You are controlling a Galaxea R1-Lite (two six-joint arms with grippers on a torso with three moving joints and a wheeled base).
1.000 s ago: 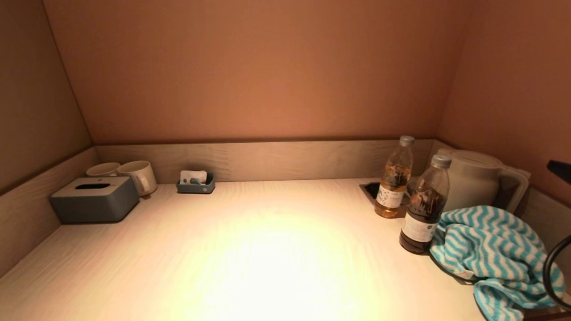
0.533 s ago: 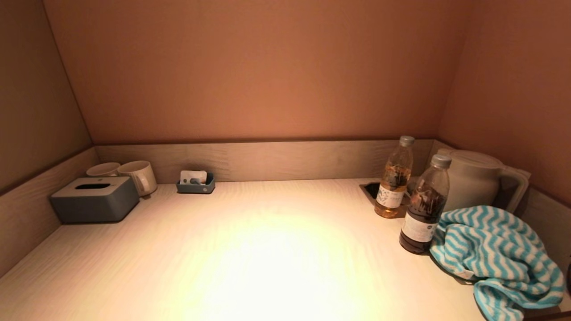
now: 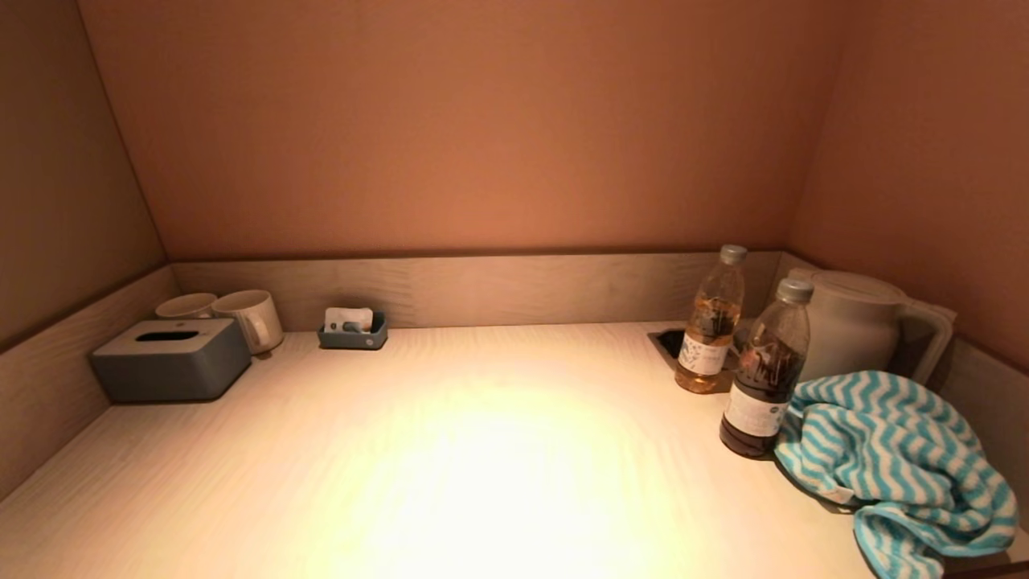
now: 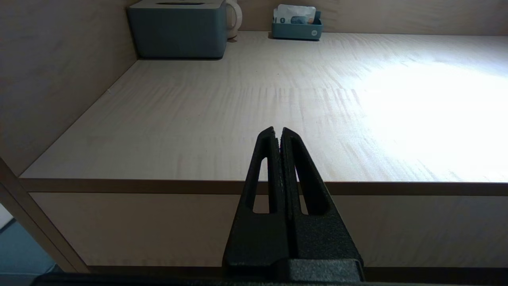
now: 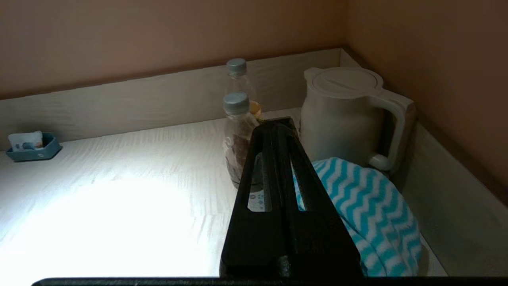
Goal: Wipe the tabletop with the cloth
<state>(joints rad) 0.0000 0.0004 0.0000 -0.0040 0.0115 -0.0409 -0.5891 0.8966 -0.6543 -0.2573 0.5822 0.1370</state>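
Cloth (image 3: 892, 462) sits lower right, just ahead of the right gripper (image 5: 278, 123), fingers pressed together; left gripper (image 4: 278, 131), likewise closed, hangs far off.

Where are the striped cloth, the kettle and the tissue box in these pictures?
striped cloth (image 3: 892, 450), head view, on the middle of its bunched folds.
kettle (image 5: 341, 119), right wrist view, on the front of its body.
tissue box (image 3: 170, 368), head view, on its front face.

Pale wood-grain surface (image 3: 482, 450); carries grey tissue box (image 3: 170, 359), two mugs (image 3: 249, 319), small tray (image 3: 352, 332), two bottles (image 3: 764, 378), kettle (image 3: 852, 322), striped cloth (image 3: 892, 458) at right edge.
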